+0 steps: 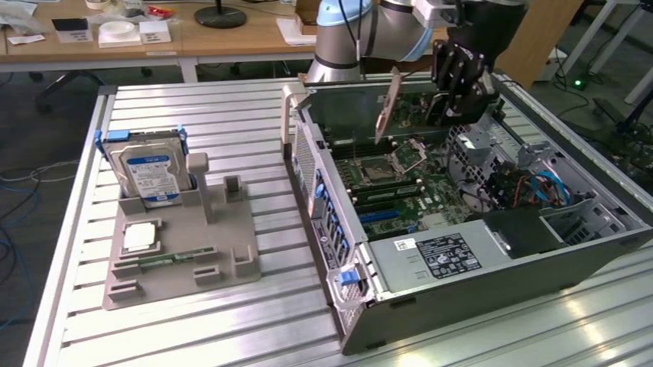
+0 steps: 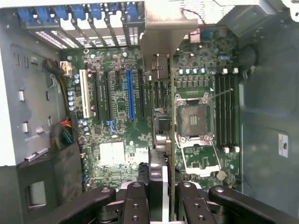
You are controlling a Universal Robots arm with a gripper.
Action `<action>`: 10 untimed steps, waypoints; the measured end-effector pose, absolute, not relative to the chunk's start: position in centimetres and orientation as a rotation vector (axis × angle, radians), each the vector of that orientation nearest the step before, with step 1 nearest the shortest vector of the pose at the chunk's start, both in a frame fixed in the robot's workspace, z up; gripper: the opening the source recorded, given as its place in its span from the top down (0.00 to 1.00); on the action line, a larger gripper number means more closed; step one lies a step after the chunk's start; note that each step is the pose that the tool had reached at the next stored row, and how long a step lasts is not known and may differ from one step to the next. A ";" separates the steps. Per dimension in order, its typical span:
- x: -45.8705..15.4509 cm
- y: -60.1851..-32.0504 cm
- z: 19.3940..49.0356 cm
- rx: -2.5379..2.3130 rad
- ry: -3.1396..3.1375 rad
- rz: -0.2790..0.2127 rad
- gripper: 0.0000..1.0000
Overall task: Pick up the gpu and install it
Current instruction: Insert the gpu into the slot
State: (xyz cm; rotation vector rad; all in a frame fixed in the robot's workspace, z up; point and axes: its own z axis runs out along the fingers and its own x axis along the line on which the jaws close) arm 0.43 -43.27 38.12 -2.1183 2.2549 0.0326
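Note:
The gpu hangs on edge over the open computer case, its bracket end toward the exterior view's left. My gripper is shut on it from above. In the wrist view the gpu runs edge-on away from my gripper, its silver bracket at the far end near the case's rear slot openings. The card is above the motherboard, between the blue expansion slot and the processor socket, and is not touching either.
A grey fixture on the slatted metal table holds a silver hard drive, a small processor chip and a green memory stick. Cables and a drive cage fill the case's right side.

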 end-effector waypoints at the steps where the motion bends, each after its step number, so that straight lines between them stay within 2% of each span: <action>1: 0.4 -43.3 37.9 -2.130 2.244 0.033 0.72; 10: -0.1 -43.2 36.6 -2.124 2.230 0.012 0.72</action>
